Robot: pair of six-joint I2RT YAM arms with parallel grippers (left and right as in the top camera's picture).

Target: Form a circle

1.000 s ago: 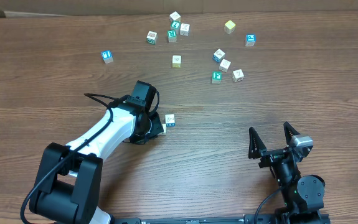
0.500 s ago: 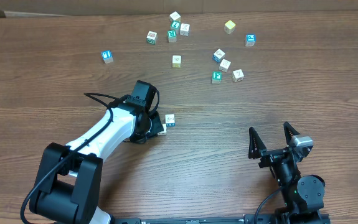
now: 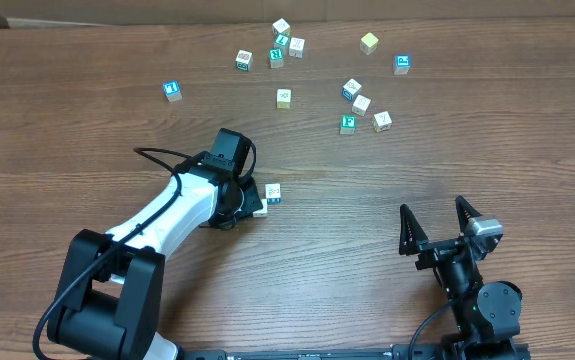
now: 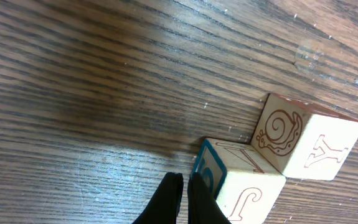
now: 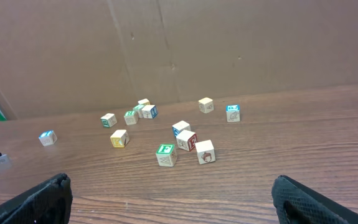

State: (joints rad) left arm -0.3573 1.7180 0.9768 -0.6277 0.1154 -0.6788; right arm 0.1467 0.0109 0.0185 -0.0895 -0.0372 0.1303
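Two cream alphabet cubes sit side by side on the wooden table. One shows a snail and a Y [image 4: 309,146]; the other has a blue face and a J [image 4: 238,183]. In the overhead view this pair [image 3: 273,192] lies mid-table. My left gripper [image 4: 185,182] [image 3: 257,203] is shut with nothing between its fingers, its tips low on the table against the blue face of the J cube. My right gripper [image 3: 435,222] [image 5: 169,199] stands open and holds nothing, near the front right, far from all cubes. The circle is out of view.
Several more cubes lie scattered across the far half of the table: a blue one [image 3: 171,90] at left, a cluster [image 3: 276,57] at back centre, a yellowish one [image 3: 369,42], and a group with a green-faced cube [image 3: 348,124] [image 5: 165,154]. A cardboard wall [image 5: 228,43] backs the table.
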